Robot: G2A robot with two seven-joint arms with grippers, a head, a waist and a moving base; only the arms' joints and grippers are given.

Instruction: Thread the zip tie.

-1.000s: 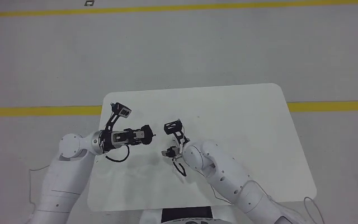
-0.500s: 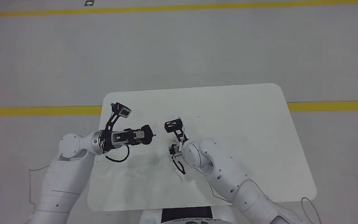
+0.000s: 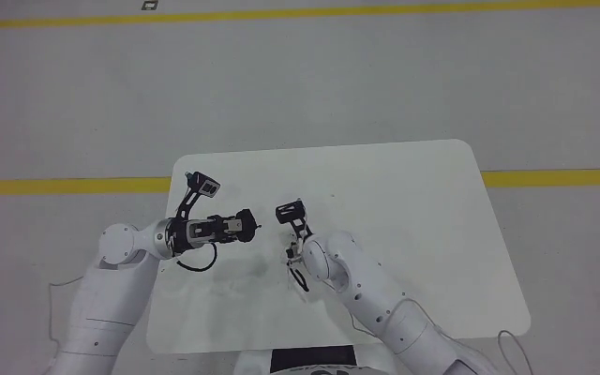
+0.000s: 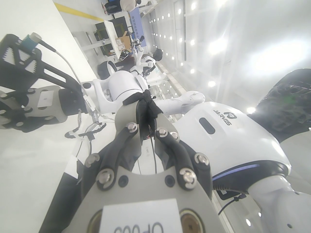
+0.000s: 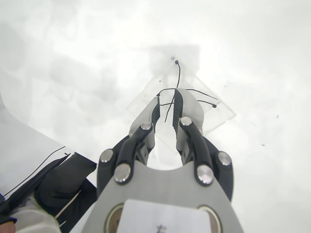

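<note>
Bright o/h light, ceiling lamps (image 4: 220, 45) flaring, soft shadows on table (image 3: 422, 206), fisheye warp @ edges

1. White round-cornered table (image 3: 422, 187) beneath the left gripper (image 3: 253, 223).
2. Grey floor (image 3: 300, 84) all round; far yellow line (image 3: 281, 13) well beyond the gripper, near yellow line (image 3: 84, 185) emerging from both table sides.
3. Past the fingertips: ceiling lights (image 4: 218, 47) in rows, distant desk (image 4: 109, 25) with cardboard boxes (image 4: 122, 41).
</note>
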